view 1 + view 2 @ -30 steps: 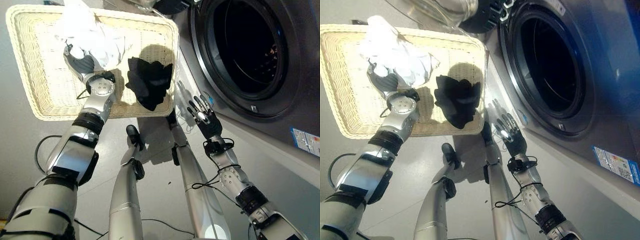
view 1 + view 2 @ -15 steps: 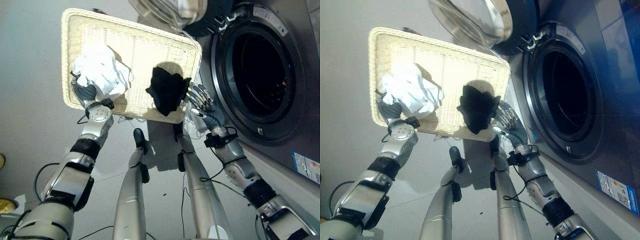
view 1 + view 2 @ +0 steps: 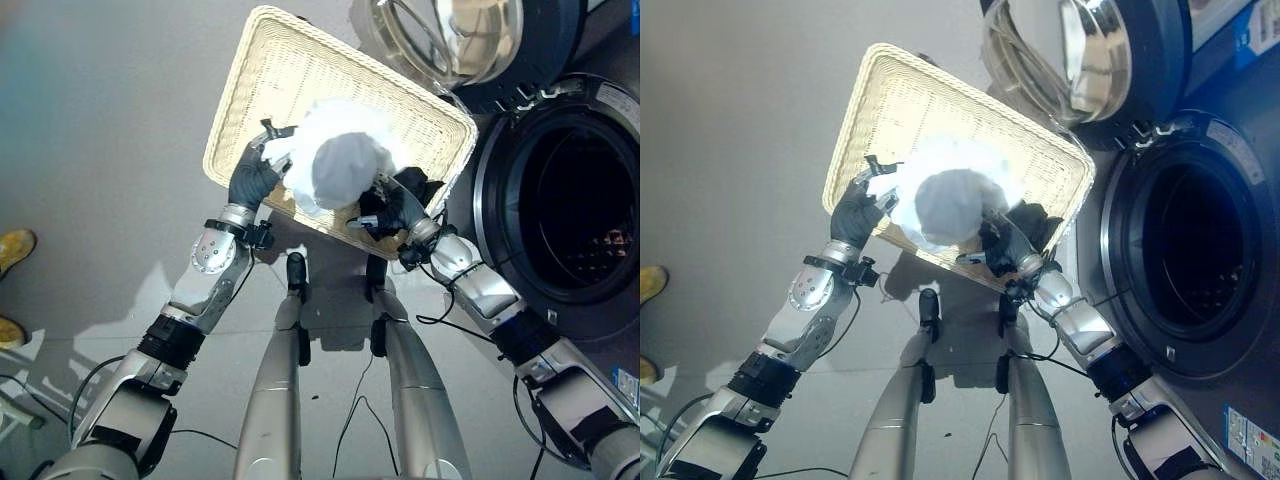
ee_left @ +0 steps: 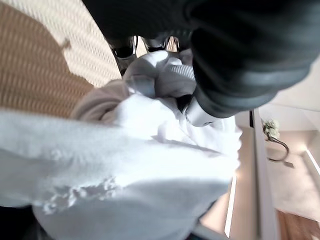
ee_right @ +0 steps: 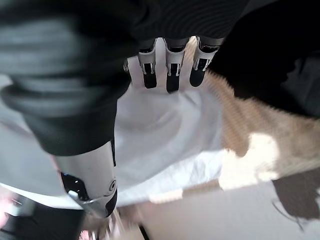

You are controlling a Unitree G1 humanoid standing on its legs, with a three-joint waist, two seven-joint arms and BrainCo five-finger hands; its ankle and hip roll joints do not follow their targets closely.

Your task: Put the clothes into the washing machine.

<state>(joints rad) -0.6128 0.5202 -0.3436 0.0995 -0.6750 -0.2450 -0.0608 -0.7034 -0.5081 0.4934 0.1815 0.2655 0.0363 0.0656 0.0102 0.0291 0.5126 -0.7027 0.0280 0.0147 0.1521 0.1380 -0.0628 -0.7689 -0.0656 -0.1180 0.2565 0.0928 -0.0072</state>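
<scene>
Up, white garment [image 3: 335, 160] gripped by left hand [image 3: 253, 178]

We see two silver-grey arms built of rounded shells joined by black bands. The left hand [image 3: 252, 180] and the right hand [image 3: 392, 212] each wear a dark ribbed cover over back and wrist. Their silver fingers [image 5: 168, 70] end in dark tips.
</scene>
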